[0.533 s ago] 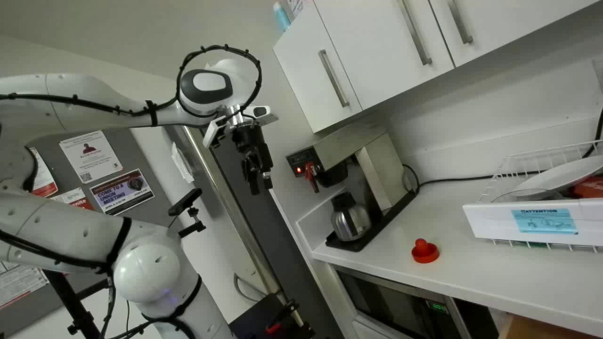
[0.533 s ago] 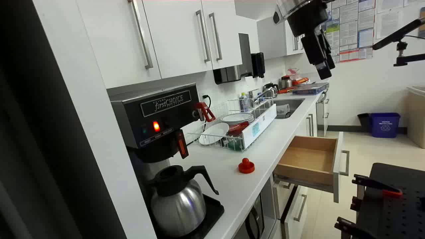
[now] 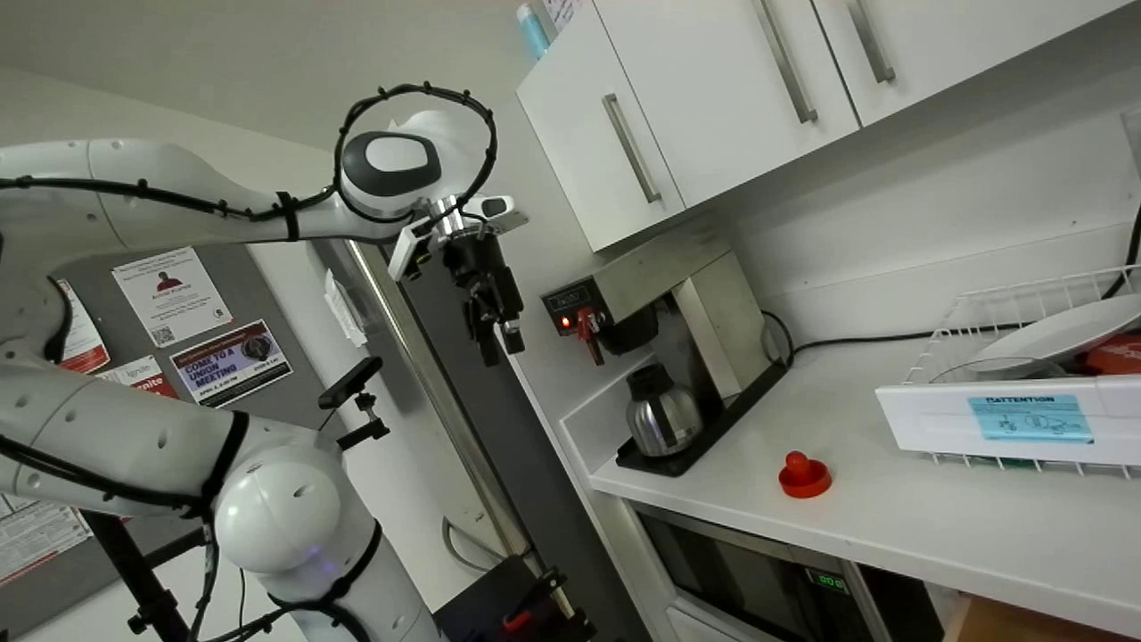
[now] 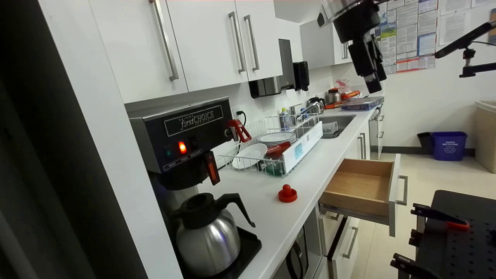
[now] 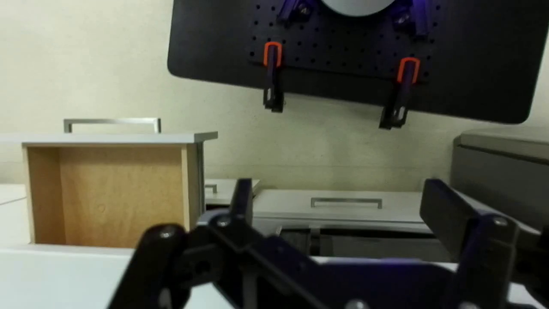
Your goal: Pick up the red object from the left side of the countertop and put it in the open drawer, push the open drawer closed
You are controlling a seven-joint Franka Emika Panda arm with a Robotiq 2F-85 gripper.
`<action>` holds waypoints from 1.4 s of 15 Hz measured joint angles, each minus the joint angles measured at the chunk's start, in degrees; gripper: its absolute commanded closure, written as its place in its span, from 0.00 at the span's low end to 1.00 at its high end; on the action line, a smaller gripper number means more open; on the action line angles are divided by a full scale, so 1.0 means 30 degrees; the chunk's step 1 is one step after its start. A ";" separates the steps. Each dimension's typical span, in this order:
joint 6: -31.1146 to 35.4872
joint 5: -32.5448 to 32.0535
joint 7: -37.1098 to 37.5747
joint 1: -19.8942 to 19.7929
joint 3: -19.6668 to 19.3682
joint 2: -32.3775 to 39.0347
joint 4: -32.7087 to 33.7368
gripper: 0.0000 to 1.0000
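The red object (image 3: 805,478) is a small round lump with a knob on top. It stands on the white countertop (image 3: 891,526), between the coffee maker and the dish rack, and shows in both exterior views (image 4: 287,195). It is not seen in the wrist view. The open drawer (image 4: 360,185) sticks out below the countertop and looks bare inside. It also shows in the wrist view (image 5: 122,189) at the left. My gripper (image 3: 501,348) hangs in the air, well above countertop height and apart from the red object. In the wrist view its jaws (image 5: 339,184) stand wide apart with nothing between them.
A coffee maker (image 4: 186,135) with a steel pot (image 4: 209,240) stands near the red object. A dish rack (image 4: 302,147) with plates is on its other side. Wall cabinets (image 3: 713,98) hang above. A black mounting table (image 5: 343,64) with clamps stands opposite the drawer.
My gripper has shifted slightly, to the right in an exterior view and to the left in an exterior view from another place. The red object and the drawer have not moved.
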 measured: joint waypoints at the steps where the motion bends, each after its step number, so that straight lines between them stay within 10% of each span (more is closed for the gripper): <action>1: 0.1159 -0.0762 0.0140 -0.0051 -0.0005 0.0193 -0.0105 0.00; 9: 1.2433 -0.4972 0.2745 -0.2317 -0.0731 0.7340 -0.0748 0.00; 21: 1.4687 -0.3613 0.3447 -0.2599 -0.1298 0.9582 -0.0226 0.00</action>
